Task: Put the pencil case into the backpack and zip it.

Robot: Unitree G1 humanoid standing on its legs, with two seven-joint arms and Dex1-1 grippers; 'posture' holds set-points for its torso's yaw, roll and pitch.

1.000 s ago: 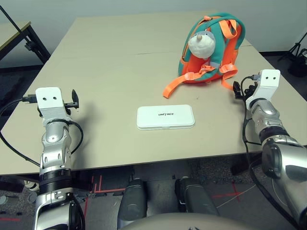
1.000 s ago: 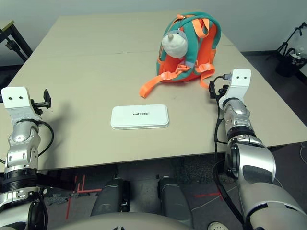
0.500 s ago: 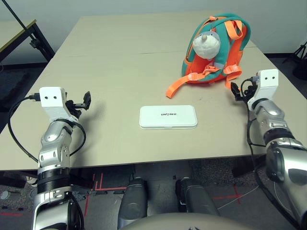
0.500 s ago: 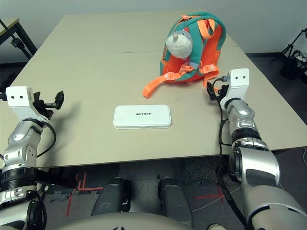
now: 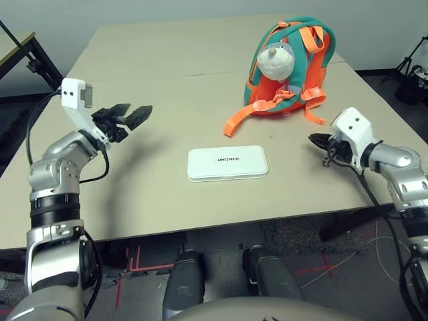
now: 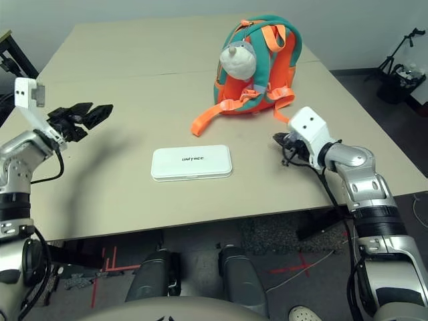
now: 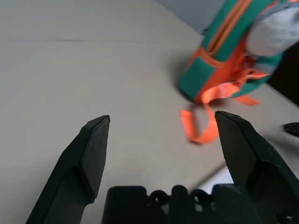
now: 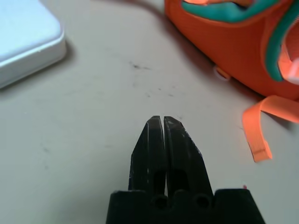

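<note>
Nearest me on the tan table (image 5: 134, 200) lies the pencil case (image 5: 227, 163), flat, lettering up, between my two arms and touched by neither. Off to its left my left fingers (image 5: 131, 115) stand wide apart above the table, holding nothing. To its right my right fingers (image 8: 164, 151) are pressed together, empty, just over the table. Farther back stands the backpack (image 5: 291, 67), upright, plush head (image 5: 275, 61) facing me, one orange strap (image 5: 244, 120) trailing toward the case; nothing lies between them.
</note>
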